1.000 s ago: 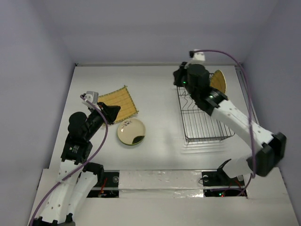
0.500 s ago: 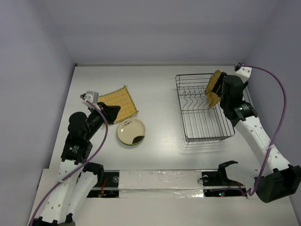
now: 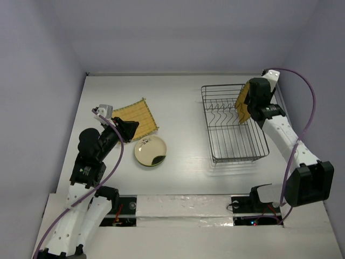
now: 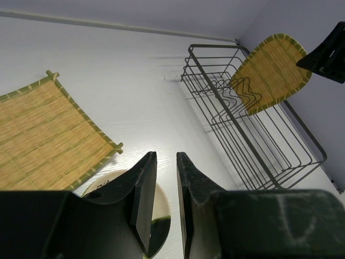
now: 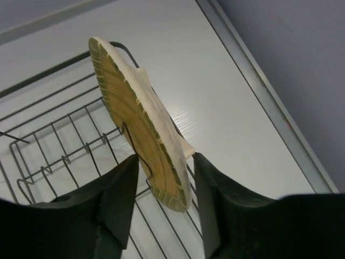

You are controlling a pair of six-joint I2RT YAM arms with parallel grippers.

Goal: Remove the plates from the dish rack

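Note:
The dark wire dish rack (image 3: 237, 159) stands at the right of the table. One yellow ribbed plate (image 3: 242, 101) stands on edge among its prongs at the far right corner. In the right wrist view this plate (image 5: 137, 118) lies between my right gripper's (image 5: 164, 162) open fingers, and I cannot tell if either touches it. A square yellow ribbed plate (image 3: 137, 116) and a round cream plate with a dark patch (image 3: 151, 151) lie flat on the table at the left. My left gripper (image 4: 166, 155) hovers over the near left corner of the square plate, jaws a narrow gap apart, holding nothing.
Grey walls close in the table on the left, back and right. The right wall runs close behind the rack (image 5: 54, 145) and my right arm. A raised ledge with tape (image 3: 183, 208) crosses the near edge between the arm bases.
My right arm has swung from the rack's far left corner to its right side, and its fingers now stand either side of the upright yellow plate. The left arm has not moved.

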